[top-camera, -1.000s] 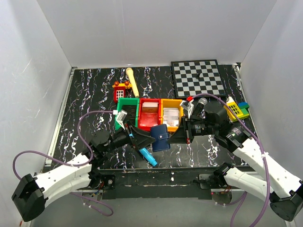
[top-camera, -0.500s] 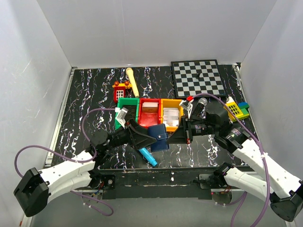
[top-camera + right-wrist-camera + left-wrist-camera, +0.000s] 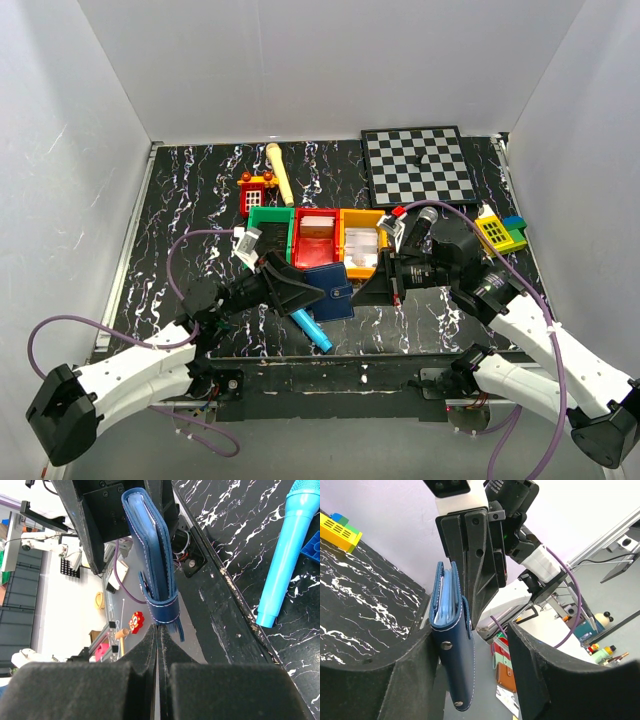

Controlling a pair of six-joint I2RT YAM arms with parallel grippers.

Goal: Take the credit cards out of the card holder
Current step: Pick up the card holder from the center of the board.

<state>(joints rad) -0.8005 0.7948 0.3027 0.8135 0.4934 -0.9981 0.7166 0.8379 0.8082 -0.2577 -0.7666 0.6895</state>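
We look down on a black, white-veined counter (image 3: 190, 200) boxed in by plain white walls (image 3: 320, 60), with a chessboard (image 3: 417, 165) at its far right corner. Towards the front, the card holder (image 3: 331, 290) hangs folded, lifted off the surface. The closed right jaws pinch its strap, and the left jaws stand open around it.

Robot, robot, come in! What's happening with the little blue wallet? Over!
Right tool shut on strap of card holder. Left tool open, straddling it. Holder folded shut, held on edge in the air. Cyan microphone lies below, not blocking.
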